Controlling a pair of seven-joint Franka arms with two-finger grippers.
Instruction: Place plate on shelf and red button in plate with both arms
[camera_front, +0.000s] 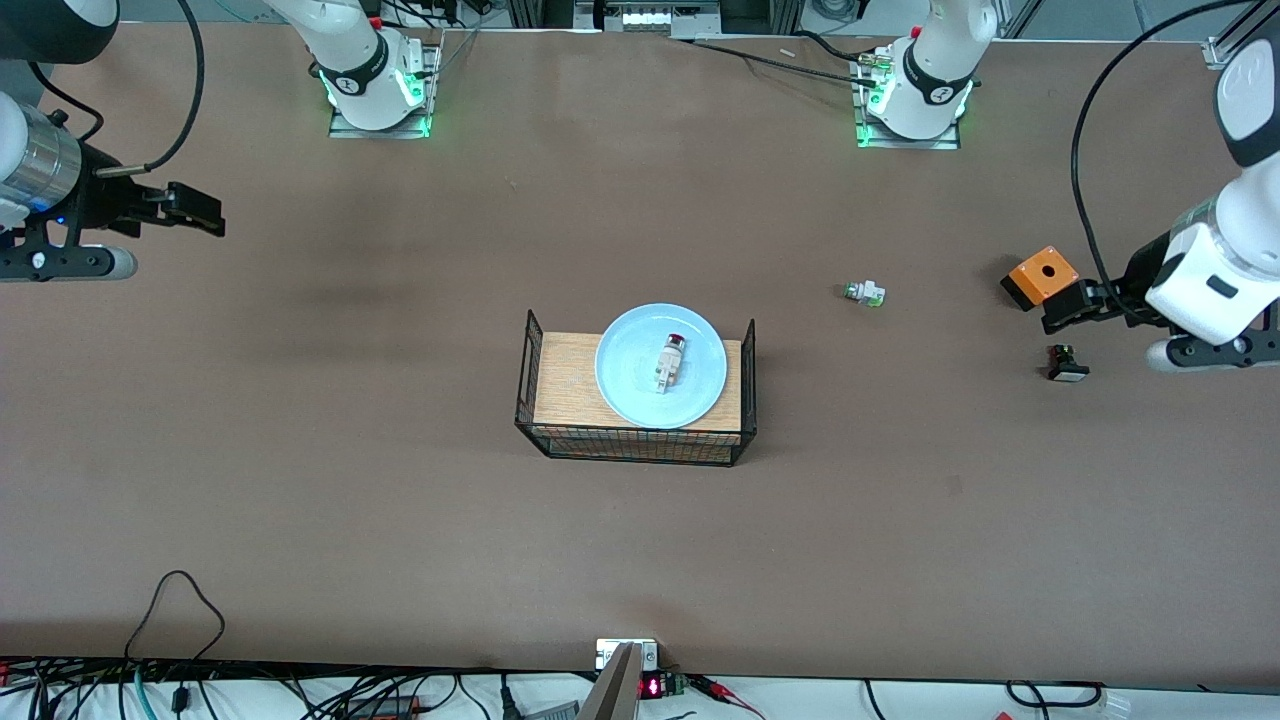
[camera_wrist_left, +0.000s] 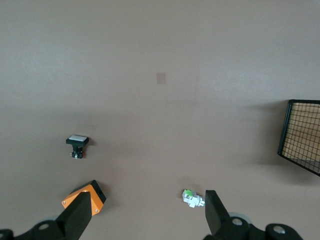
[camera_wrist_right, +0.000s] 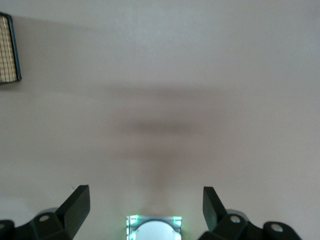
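The pale blue plate (camera_front: 625, 365) lies on the wood-topped wire rack (camera_front: 565, 385) in the middle of the table. The red button (camera_front: 670, 362) lies on its side in the middle of the plate, red cap toward the robots' bases. My left gripper (camera_front: 1062, 306) is open and empty, up over the table at the left arm's end beside an orange box; in the left wrist view (camera_wrist_left: 147, 215) its jaws stand wide apart. My right gripper (camera_front: 196, 209) is open and empty over bare table at the right arm's end; it also shows in the right wrist view (camera_wrist_right: 145, 207).
A white switch with a green cap (camera_front: 864, 293) (camera_wrist_left: 192, 198) lies between the rack and the left gripper. An orange box (camera_front: 1040, 277) (camera_wrist_left: 85, 200) and a black switch with a white cap (camera_front: 1066, 363) (camera_wrist_left: 77, 145) sit near the left gripper. A rack corner shows in both wrist views (camera_wrist_left: 302, 132) (camera_wrist_right: 7, 50).
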